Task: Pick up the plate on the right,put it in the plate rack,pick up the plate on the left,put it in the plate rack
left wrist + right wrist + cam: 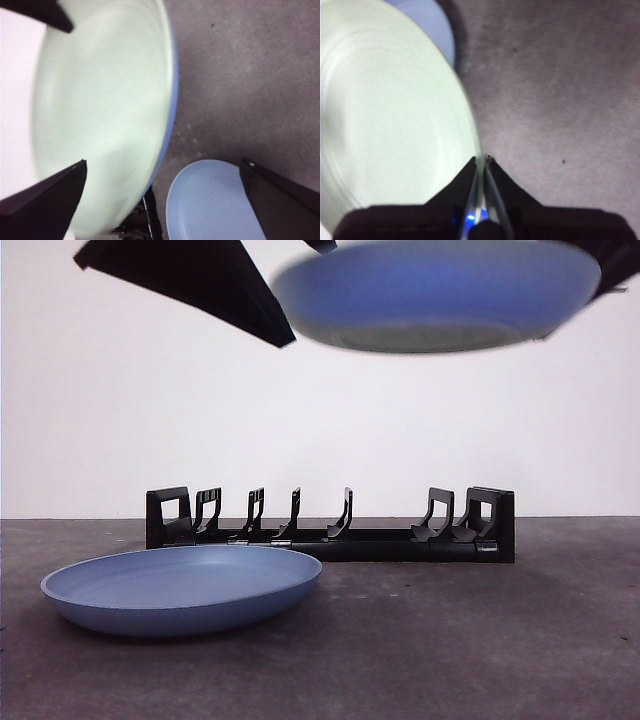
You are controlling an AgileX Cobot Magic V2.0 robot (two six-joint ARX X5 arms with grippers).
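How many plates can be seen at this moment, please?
2. One plate is held high in the air above the plate rack, its rim gripped by the right gripper. The other plate lies flat on the table in front of the rack's left end.

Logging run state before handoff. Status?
Right gripper shut on lifted plate rim, high above plate rack. Left gripper open beside it. Second plate flat on table, left. Rack slots unobstructed.

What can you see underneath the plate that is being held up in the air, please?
Under the raised plate, shut in the right gripper, stands the plate rack, slots bare. The second plate lies on the table before it. Nothing looks covered.
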